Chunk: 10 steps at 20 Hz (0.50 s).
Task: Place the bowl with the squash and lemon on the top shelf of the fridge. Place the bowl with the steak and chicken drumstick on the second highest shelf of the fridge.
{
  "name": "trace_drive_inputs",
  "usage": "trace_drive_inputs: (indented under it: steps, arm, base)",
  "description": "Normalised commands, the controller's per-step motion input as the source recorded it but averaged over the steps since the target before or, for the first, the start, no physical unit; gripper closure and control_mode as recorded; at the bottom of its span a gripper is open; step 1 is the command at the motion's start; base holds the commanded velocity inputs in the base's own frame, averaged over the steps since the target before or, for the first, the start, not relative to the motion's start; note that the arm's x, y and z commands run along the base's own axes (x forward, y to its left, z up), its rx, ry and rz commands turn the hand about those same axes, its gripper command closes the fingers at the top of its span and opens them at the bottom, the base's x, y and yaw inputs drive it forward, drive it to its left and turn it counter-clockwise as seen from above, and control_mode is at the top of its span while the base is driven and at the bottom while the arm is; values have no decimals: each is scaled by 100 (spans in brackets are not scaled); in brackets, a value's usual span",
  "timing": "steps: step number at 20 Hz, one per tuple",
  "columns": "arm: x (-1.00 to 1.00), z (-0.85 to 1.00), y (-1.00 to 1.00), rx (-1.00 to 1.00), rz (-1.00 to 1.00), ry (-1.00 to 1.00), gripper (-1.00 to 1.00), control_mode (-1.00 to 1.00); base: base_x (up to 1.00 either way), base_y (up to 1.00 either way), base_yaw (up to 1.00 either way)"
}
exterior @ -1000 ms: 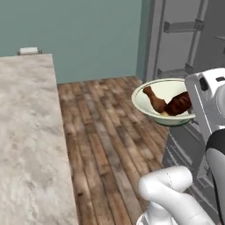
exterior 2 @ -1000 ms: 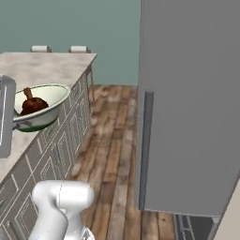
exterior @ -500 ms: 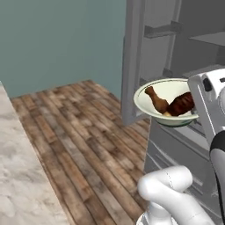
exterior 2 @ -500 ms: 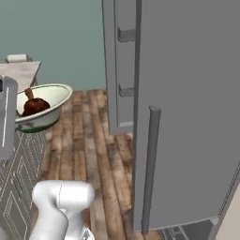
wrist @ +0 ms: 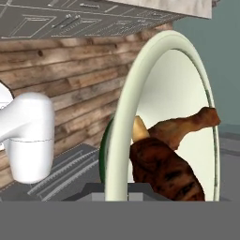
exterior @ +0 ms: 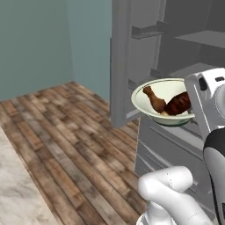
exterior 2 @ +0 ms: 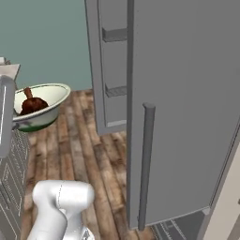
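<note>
End effector (wrist: 115,190) grips meat bowl (exterior: 163,94) by fridge (exterior: 184,52).

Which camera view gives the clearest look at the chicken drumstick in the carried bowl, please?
The left base view: the chicken drumstick lies fully visible in the bowl beside the steak. The hand view shows it close but partly behind the steak. The right base view shows just its bone end above the dark meat.

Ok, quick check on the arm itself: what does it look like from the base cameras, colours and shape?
The arm is glossy white, with smooth rounded links like fat tubes and a bulbous elbow shell. A dark, nearly black band marks the joint above it. The hand is a boxy white block with small dark spots on its face. No cables or markings show.
</note>
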Motion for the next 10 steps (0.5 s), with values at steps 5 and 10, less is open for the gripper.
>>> trace_drive_inputs:
  steps: [5,10]
  arm:
    - [0,0,0,0,0,0,100,100]
    - [0,0,0,0,0,0,100,100]
  base:
    - [0,100,-6]
    - [13,100,11]
